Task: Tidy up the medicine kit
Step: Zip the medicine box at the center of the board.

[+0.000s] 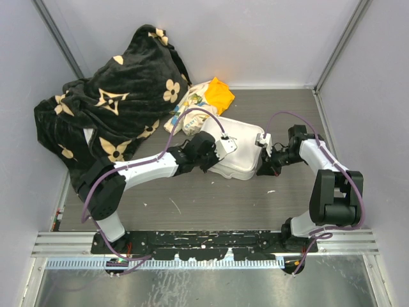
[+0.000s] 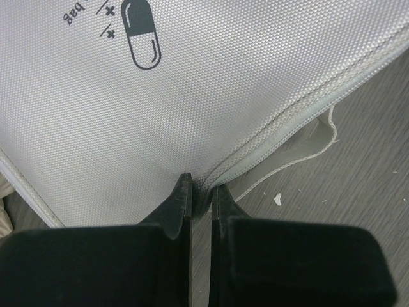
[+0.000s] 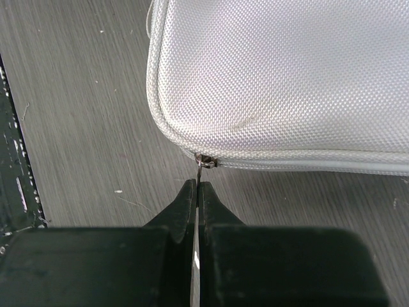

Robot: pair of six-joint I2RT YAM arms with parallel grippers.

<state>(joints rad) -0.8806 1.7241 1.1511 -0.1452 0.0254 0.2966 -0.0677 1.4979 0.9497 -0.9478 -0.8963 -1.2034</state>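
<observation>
The white medicine kit (image 1: 243, 150) lies mid-table, its lid down, with a dark pill logo (image 2: 141, 35) on top. My left gripper (image 1: 220, 157) is at its near-left side, shut on the case's edge seam (image 2: 203, 182). My right gripper (image 1: 263, 163) is at the kit's near-right corner, shut on the small metal zipper pull (image 3: 201, 167), which hangs from the zip line of the case (image 3: 287, 77). The zip looks closed along the side seen in the right wrist view.
A black blanket (image 1: 108, 109) with tan flower prints is heaped at the back left. A floral-and-orange cloth bundle (image 1: 208, 96) lies just behind the kit. Grey walls enclose the table on three sides; a metal rail (image 1: 204, 243) runs along the near edge.
</observation>
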